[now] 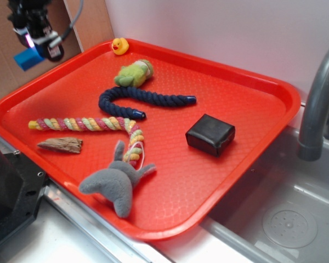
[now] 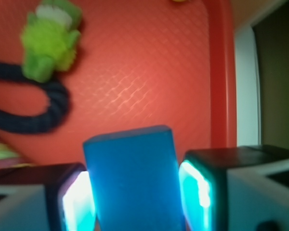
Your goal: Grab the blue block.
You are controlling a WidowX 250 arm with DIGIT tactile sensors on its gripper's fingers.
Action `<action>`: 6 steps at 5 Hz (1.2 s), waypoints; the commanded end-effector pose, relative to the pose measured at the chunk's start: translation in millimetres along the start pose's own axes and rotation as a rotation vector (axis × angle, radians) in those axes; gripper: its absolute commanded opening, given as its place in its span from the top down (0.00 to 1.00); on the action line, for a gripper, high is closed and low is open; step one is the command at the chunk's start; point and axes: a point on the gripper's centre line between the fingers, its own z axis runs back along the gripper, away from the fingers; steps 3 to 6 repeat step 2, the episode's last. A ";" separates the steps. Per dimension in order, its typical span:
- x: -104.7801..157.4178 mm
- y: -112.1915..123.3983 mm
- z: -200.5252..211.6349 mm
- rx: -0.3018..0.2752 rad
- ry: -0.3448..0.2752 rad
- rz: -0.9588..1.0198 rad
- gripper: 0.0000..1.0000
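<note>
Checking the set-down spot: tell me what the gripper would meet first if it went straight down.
Probably bare red plastic tray: the gripper, shut on the sky-blue rectangular block, has no toy directly below, though depth is unclear.

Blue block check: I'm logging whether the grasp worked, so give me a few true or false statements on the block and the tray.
1. The blue block sits between the jaws of the gripper. True.
2. The block rests on the red tray. False: it is held up off the tray.
3. The black box lies on the tray. True.
4. The rubber duck sits on the box. False: it is at the tray's far rim.
</note>
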 end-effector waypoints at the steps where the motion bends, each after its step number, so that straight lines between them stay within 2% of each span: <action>1: 0.7 -6.2 79.0 -0.013 -0.132 0.086 1.00; 2: 0.8 -4.6 81.3 -0.038 -0.123 0.082 1.00; 6: 0.8 -4.6 81.3 -0.038 -0.123 0.082 1.00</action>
